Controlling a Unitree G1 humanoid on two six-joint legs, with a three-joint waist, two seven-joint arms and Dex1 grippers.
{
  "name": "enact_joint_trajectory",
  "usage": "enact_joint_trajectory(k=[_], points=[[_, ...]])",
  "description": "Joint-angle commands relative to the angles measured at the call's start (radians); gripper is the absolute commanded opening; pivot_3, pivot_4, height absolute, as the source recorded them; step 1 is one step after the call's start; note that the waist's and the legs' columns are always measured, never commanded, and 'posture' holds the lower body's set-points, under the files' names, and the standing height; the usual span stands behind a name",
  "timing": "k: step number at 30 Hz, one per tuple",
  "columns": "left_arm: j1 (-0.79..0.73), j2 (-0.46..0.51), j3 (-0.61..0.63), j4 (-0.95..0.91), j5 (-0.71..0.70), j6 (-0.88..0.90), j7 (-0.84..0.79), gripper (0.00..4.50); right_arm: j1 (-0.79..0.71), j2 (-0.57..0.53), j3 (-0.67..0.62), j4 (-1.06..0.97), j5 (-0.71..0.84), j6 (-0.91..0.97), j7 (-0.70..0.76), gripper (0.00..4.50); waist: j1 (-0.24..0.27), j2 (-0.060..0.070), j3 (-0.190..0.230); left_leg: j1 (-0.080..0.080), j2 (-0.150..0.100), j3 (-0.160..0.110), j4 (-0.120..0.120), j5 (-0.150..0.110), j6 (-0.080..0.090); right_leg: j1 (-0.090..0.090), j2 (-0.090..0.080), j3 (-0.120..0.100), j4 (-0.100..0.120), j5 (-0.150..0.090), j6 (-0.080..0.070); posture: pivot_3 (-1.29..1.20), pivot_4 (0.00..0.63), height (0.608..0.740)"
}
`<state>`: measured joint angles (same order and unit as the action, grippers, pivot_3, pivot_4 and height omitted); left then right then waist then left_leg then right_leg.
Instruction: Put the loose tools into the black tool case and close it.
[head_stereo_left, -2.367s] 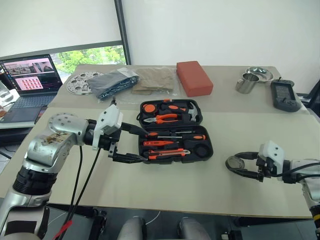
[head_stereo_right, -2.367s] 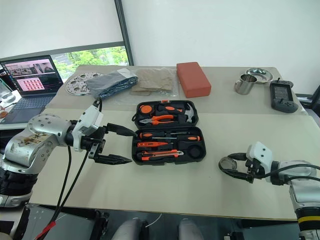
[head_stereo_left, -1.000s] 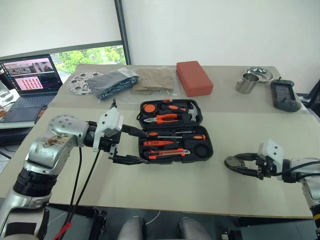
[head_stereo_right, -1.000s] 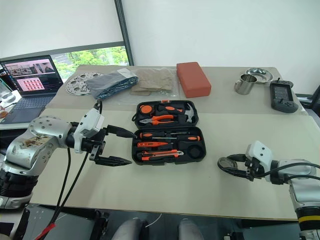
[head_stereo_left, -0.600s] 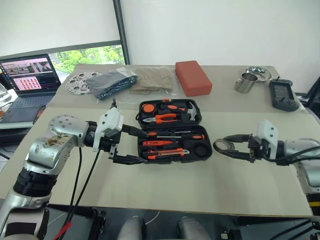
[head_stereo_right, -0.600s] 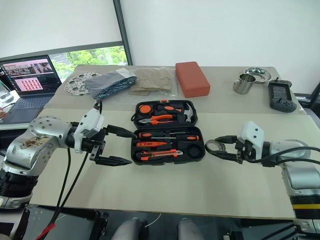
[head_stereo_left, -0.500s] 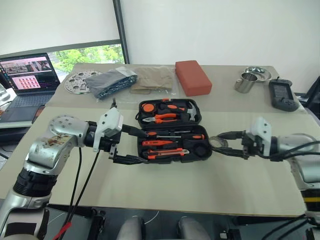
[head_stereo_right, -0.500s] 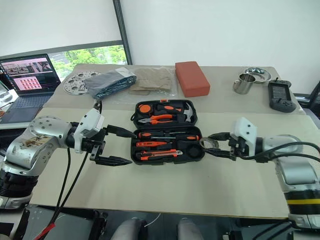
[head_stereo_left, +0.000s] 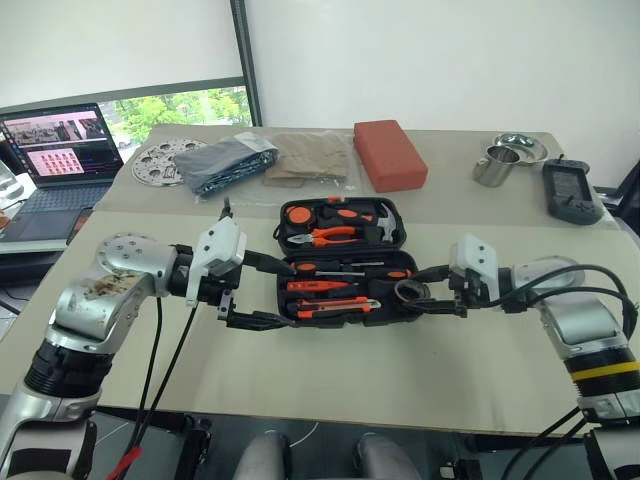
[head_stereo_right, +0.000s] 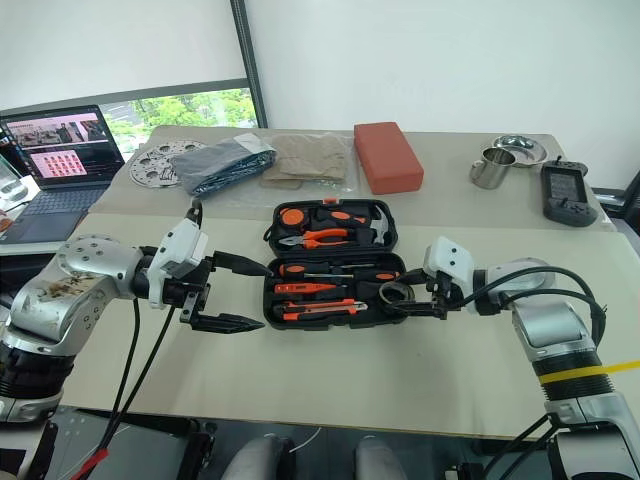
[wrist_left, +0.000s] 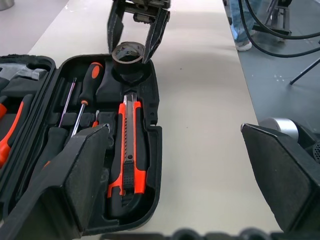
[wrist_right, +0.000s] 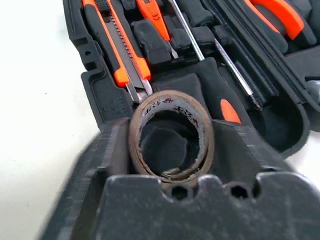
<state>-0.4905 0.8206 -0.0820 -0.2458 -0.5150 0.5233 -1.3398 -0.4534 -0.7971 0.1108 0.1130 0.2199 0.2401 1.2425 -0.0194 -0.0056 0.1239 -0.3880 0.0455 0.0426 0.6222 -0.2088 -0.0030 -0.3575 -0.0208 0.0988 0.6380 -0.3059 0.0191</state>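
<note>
Your right end effector (head_stereo_left: 415, 291) is at the right end of the black tool case (head_stereo_left: 345, 262), with the tape roll (wrist_right: 171, 134) sitting between its two fingers; in the right wrist view the roll is flanked by both fingers, and it hangs directly over the round recess in the case's near right corner. From the frames you cannot tell whether the fingers press on the roll or stand just off it. In the left wrist view the roll (wrist_left: 129, 54) shows between the two dark fingers at the far end of the case, right above that recess. The case lies open on the desk (head_stereo_left: 400, 370), lid flat behind the base. In the base you see the utility knife (wrist_left: 129, 147) in the front slot, an orange-and-black screwdriver (wrist_left: 88, 92) and thin-shafted drivers beside it; the lid half holds pliers (head_stereo_left: 325, 237) and further orange-handled tools. Your left end effector (head_stereo_left: 262, 290) hovers at the left end of the case, jaws spread wide, grasping nothing, one finger above the case's left edge and one just in front of its near corner. Further back on the desk: a red block (head_stereo_left: 388, 155), a steel cup (head_stereo_left: 494, 166) near a small steel dish, a black handheld device (head_stereo_left: 571, 192), folded cloth and bags, and a laptop (head_stereo_left: 55, 150) at the far left.
</note>
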Motion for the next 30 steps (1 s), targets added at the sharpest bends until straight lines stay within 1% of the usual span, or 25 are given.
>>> enact_joint_trajectory(k=[1, 13, 19, 21, 25, 28, 30], points=[[-0.001, 0.016, 0.032, -0.027, -0.015, -0.007, 0.006, 4.5, -0.021, -0.001, -0.013, -0.008, 0.007, -0.022, 0.01, 4.47, 0.0, 0.0, 0.0, 0.0, 0.0, 0.0, 0.0, 0.0, 0.0, 0.0, 0.0, 0.0, 0.0, 0.0, 0.0, 0.0, 0.15, 0.74], [-0.003, 0.018, 0.03, -0.02, -0.015, -0.011, 0.001, 4.5, -0.008, -0.012, -0.065, 0.009, 0.026, -0.027, 0.006, 4.47, 0.0, 0.0, 0.0, 0.0, 0.0, 0.0, 0.0, 0.0, 0.0, 0.0, 0.0, 0.0, 0.0, 0.0, 0.0, 0.0, 0.15, 0.74], [0.006, 0.012, 0.058, 0.001, -0.019, -0.015, 0.022, 4.5, -0.016, 0.015, -0.104, 0.071, 0.046, -0.056, -0.001, 4.47, -0.001, 0.0, 0.0, 0.0, 0.0, 0.0, 0.0, 0.0, 0.0, 0.0, 0.0, 0.0, 0.0, 0.0, 0.0, 0.0, 0.15, 0.74], [0.006, -0.009, 0.085, 0.027, -0.032, -0.009, 0.05, 4.5, -0.034, 0.031, -0.117, 0.113, 0.052, -0.059, -0.018, 4.47, -0.002, 0.0, 0.0, 0.0, 0.0, 0.0, 0.0, 0.0, 0.0, 0.0, 0.0, 0.0, 0.0, 0.0, 0.0, 0.0, 0.15, 0.74], [0.012, -0.045, 0.118, 0.116, -0.01, -0.008, 0.125, 4.5, -0.096, 0.089, -0.162, 0.203, 0.087, -0.027, -0.077, 4.47, -0.009, 0.0, 0.0, 0.001, 0.0, 0.0, 0.0, 0.0, 0.0, 0.0, 0.0, 0.0, 0.001, 0.0, 0.0, 0.0, 0.15, 0.74], [0.017, -0.071, 0.136, 0.164, -0.013, -0.001, 0.173, 4.5, -0.159, 0.119, -0.154, 0.286, 0.037, -0.016, -0.164, 4.47, -0.014, 0.0, 0.0, 0.001, 0.0, 0.0, 0.0, 0.0, 0.0, 0.0, 0.0, 0.0, 0.002, 0.0, -0.001, 0.0, 0.15, 0.74], [-0.007, -0.104, 0.152, 0.232, -0.014, 0.012, 0.227, 4.5, -0.225, 0.143, -0.146, 0.38, 0.02, 0.009, -0.205, 4.47, -0.018, 0.0, 0.0, 0.001, 0.0, -0.001, 0.0, 0.0, 0.0, 0.0, 0.0, 0.0, 0.002, 0.0, -0.001, 0.0, 0.15, 0.74]])
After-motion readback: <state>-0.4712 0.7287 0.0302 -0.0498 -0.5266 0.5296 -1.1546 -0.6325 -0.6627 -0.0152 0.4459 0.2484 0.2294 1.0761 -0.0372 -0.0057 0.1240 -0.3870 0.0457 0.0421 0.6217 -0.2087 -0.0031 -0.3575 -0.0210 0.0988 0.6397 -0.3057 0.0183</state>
